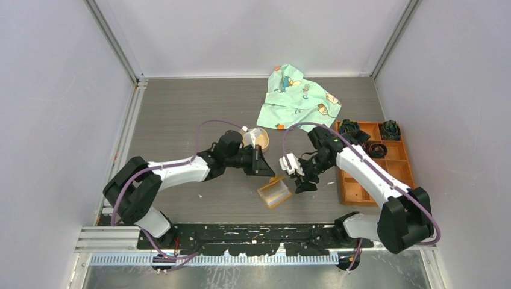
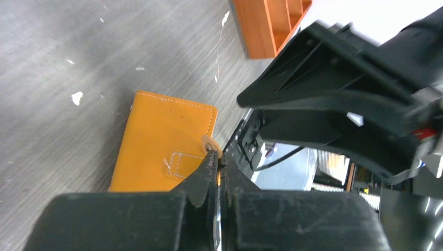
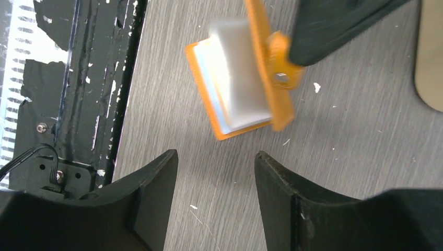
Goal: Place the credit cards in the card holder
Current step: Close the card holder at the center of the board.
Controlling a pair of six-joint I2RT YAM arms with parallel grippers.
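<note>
Noted left end effector (image 2: 217,159) clamped on snap tab (image 2: 210,144) of flat orange-tan leather card holder (image 2: 162,141) with clear plastic card sleeves inside; right end effector (image 3: 217,157) apart, empty, at holder's 3 o'clock.

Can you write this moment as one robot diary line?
left gripper: shut on flat orange leather card holder tab | right gripper: open, empty, not touching it | clear plastic card sleeves: inside holder

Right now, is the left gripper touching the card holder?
Touching. In the left wrist view, the left gripper is shut on the snap tab of the card holder.
</note>
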